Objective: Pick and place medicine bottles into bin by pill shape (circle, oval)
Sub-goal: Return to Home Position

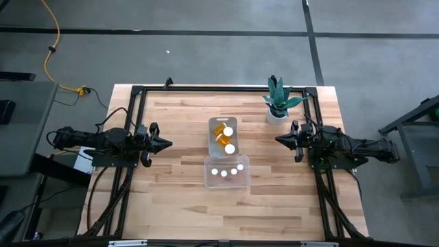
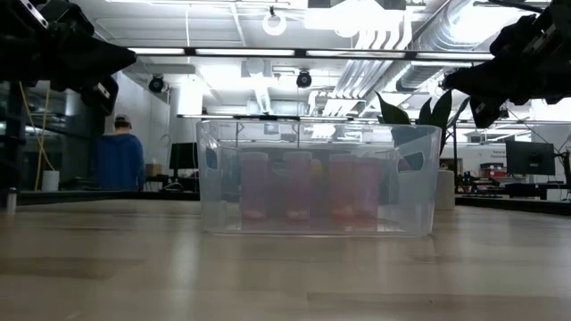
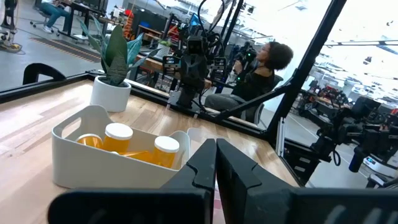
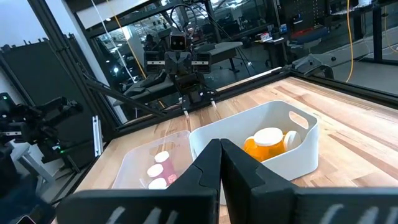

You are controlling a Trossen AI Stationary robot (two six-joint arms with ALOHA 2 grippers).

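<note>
A white bin (image 1: 223, 136) at the table's middle holds four orange medicine bottles with white caps (image 1: 228, 147), two upright and two lying tilted; they also show in the left wrist view (image 3: 118, 138) and the right wrist view (image 4: 268, 144). A clear bin (image 1: 227, 171) just nearer holds four bottles standing upright (image 1: 224, 172), seen through its wall in the low view (image 2: 299, 185). My left gripper (image 1: 169, 144) is shut and empty above the table's left side. My right gripper (image 1: 278, 139) is shut and empty above the right side. Both point at the bins.
A green plant in a white pot (image 1: 277, 104) stands at the far right, close to my right gripper. A black frame (image 1: 226, 87) runs along the table's edges. A person (image 3: 264, 68) sits beyond the table.
</note>
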